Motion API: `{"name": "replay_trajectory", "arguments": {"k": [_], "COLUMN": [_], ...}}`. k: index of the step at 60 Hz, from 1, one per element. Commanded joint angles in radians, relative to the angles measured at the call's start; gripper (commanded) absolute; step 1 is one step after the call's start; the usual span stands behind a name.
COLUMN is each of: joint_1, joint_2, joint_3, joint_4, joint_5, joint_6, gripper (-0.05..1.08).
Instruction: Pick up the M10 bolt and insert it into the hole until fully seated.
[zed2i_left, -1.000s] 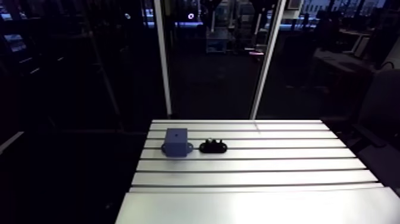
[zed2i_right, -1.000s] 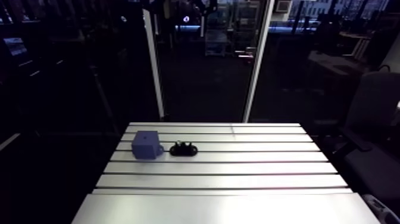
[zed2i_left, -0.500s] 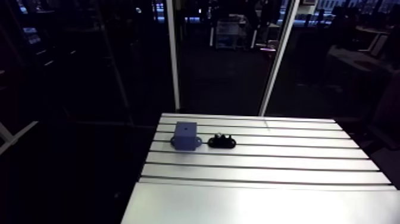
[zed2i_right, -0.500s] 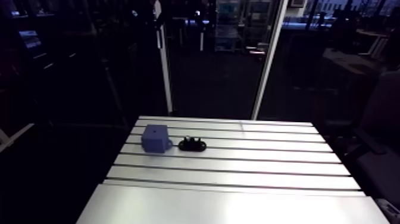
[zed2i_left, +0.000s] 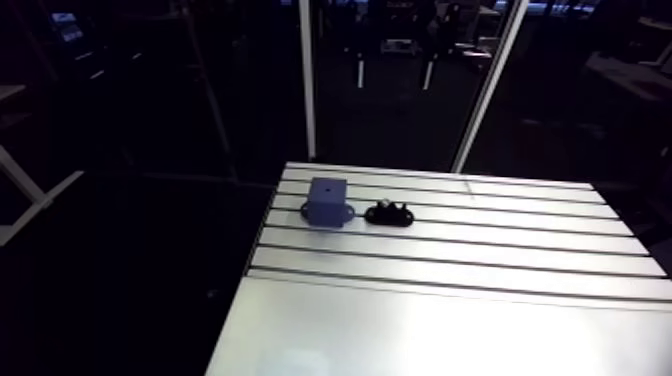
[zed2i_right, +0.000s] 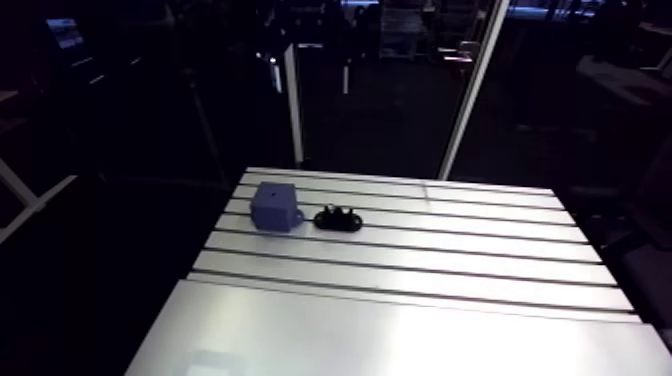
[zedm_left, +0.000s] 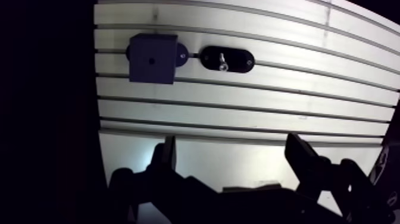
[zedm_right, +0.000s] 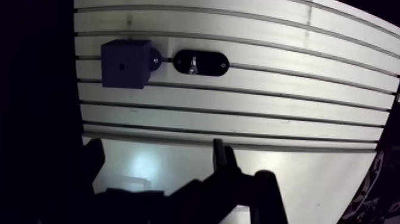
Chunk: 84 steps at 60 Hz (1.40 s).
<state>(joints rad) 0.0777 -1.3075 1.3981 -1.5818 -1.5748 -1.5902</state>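
Note:
A blue block (zedm_left: 152, 58) with a small hole in its top face stands near the table's far left corner. Right beside it lies a black oval holder (zedm_left: 226, 59) with a small silvery bolt (zedm_left: 222, 60) sitting in it. Both also show in the arm view, the block (zed2i_left: 327, 202) left of the holder (zed2i_left: 389, 213). My gripper (zedm_left: 232, 152) hovers over the table's near part, well short of both things. Its fingers (zedm_left: 168, 152) stand wide apart with nothing between them. The gripper's fingers show at the top of the arm view.
The slotted aluminium table (zed2i_left: 450, 300) runs wide to the right of the holder and toward me. Its left edge (zed2i_left: 250, 280) drops off into dark floor close beside the blue block.
The arm view has swung, so the whole scene has shifted right in the picture. The block and the holder keep their places on the table.

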Motion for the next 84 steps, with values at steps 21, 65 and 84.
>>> {"name": "replay_trajectory", "arguments": {"k": [21,65,84], "joint_1": [0.011,0.002,-0.005], "joint_2": [0.074,0.106,0.115], "joint_3": [0.077,0.163,0.198], "joint_4": [-0.094,-0.202,-0.241], "joint_5": [-0.029,-0.033,-0.041], "joint_6": [0.019,0.019,0.017], "gripper": [0.01,0.01,0.01]}}
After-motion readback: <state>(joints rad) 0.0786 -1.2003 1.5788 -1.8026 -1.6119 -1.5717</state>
